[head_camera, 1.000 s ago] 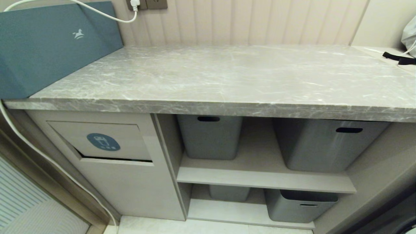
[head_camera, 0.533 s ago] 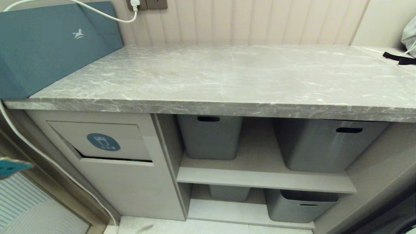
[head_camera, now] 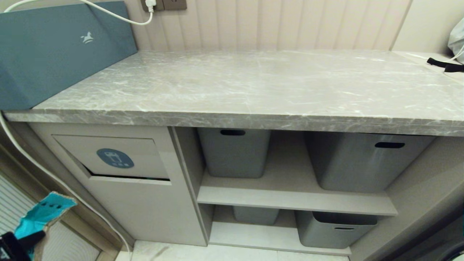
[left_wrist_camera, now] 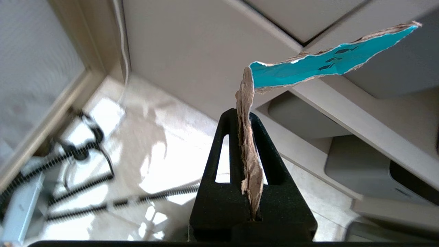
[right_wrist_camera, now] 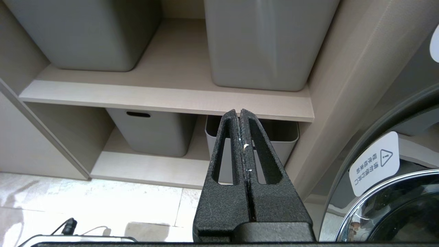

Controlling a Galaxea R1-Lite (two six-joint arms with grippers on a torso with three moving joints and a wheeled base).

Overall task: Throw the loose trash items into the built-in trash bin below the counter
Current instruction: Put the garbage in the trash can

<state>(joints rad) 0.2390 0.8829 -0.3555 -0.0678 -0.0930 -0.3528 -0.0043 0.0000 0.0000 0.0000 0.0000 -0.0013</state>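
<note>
Head view: left gripper and teal-faced cardboard scrap edge-cropped.

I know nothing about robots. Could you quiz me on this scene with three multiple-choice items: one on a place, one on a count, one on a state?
1. Where is the torn teal-faced cardboard scrap?
A. on the grey marble counter
B. in the left gripper
C. in a basket

2. How many grey plastic baskets show in the head view?
A. two
B. four
C. six

3. The right gripper is:
A. shut, empty
B. open
C. holding cardboard

Answers: 1 B, black fingers pinch the scrap. 2 B, two per shelf. 3 A, fingers pressed together.
</note>
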